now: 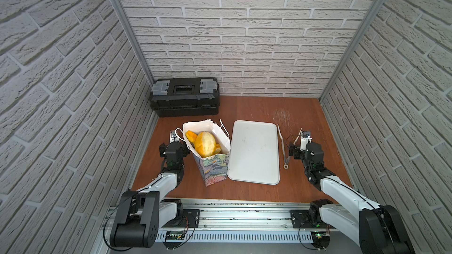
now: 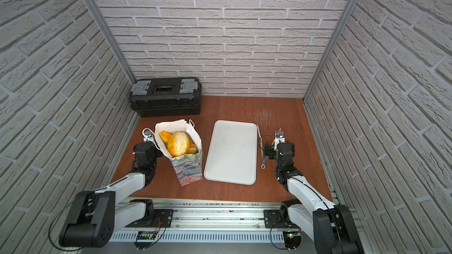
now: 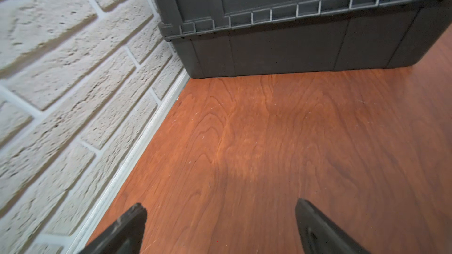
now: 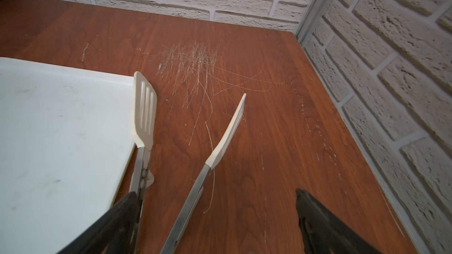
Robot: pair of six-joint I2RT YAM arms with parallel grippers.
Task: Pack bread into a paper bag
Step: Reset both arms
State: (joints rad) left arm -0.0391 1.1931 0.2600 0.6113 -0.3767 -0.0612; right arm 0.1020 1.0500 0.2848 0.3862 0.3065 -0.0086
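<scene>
Bread (image 1: 205,144) fills the paper bag (image 1: 214,168), standing just beside the left gripper (image 3: 220,206), whose jaws are spread wide over the wooden table (image 3: 269,130) and hold nothing. The right gripper (image 4: 215,191) gapes fully open too, clamping nothing. White-tipped tongs (image 4: 226,138) lie between its fingers, one blade at the white tray's (image 4: 61,130) edge. A black toolbox (image 3: 293,45) sits beyond the left jaws.

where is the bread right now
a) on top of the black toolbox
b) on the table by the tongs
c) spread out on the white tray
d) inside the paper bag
d: in both top views the bread sits in the open mouth of the paper bag, and none lies on the tray.
</scene>
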